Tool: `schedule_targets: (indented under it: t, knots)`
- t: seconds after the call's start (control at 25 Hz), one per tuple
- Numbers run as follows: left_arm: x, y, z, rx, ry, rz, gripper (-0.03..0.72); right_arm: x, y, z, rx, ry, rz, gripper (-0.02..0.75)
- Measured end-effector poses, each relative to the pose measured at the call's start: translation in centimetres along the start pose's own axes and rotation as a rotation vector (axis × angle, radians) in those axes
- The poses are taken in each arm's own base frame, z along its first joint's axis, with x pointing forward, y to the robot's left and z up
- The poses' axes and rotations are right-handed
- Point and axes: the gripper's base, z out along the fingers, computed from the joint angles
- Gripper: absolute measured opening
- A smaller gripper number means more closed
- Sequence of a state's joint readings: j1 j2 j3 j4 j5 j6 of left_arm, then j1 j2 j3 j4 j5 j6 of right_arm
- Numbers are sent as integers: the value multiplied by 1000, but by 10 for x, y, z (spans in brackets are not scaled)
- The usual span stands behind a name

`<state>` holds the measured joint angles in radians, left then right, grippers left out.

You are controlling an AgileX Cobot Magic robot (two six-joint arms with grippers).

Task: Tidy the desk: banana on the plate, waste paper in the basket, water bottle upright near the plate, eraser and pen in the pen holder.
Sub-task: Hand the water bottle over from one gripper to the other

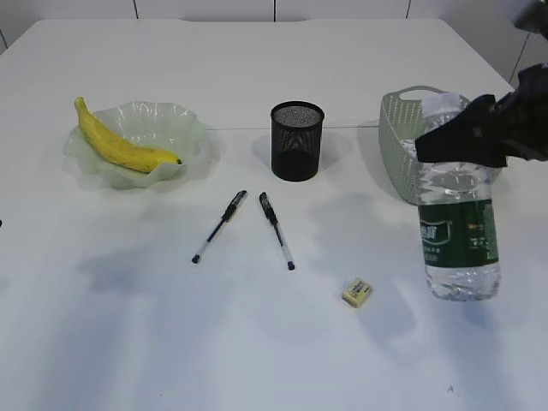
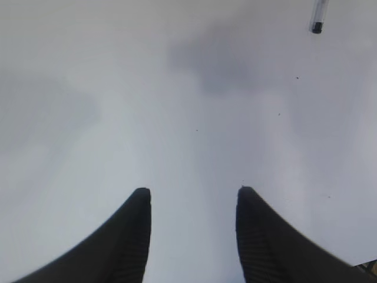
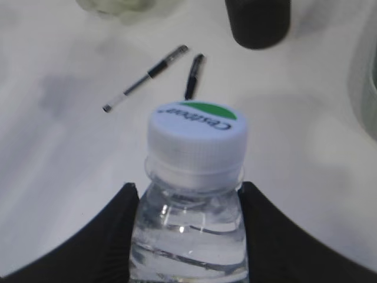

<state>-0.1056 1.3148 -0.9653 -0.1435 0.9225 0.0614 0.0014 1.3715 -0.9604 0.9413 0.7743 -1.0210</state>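
Left gripper point(image 2: 191, 203): your jaws stand spread over bare desk point(image 1: 257, 342), nothing between them. Only a pen tip point(image 2: 318, 17) shows, far ahead and to the right of the fingers.
Banana point(image 1: 120, 145): lies in the plate point(image 1: 184, 120), far left of your right gripper. Long axis runs diagonally, one dark tip up at the back left, the other down at the front right on the rim.
Left pen point(image 1: 219, 226): flat on the desk, well left of your right gripper. Axis slants from back right to front left.
Right pen point(image 1: 276, 229): just beside the first, apart from it. Axis slants from back left to front right; together the two make a V that widens toward the camera.
Pen holder point(image 1: 297, 140): upright behind the pens, mouth up. You cannot tell if anything is inside.
Eraser point(image 1: 356, 292): flat on the desk, below and to the left of your right gripper, well apart from the pens.
Basket point(image 1: 398, 137): just behind your right gripper, partly hidden by it and the bottle. The white waste paper in it is partly in sight.
Right gripper point(image 3: 188, 203): your fingers point(image 3: 112, 230) pinch the water bottle point(image 1: 458, 223) at the shoulder, just under the cap point(image 3: 197, 132).
Bottle axis: vertical, cap up, base down at the desk; you cannot tell if the base touches.
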Motion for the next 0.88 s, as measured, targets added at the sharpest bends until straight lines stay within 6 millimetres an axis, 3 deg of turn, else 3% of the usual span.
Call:
schedule_targets:
  t: [0.52,0.88]
  knots:
    - [-1,0,0,-2,-6,1,326,-27,19,2,-190,-324,-198,368]
    - [-1,0,0,-2,-8,3,326,-40,83,24,-315,-455,-352,368]
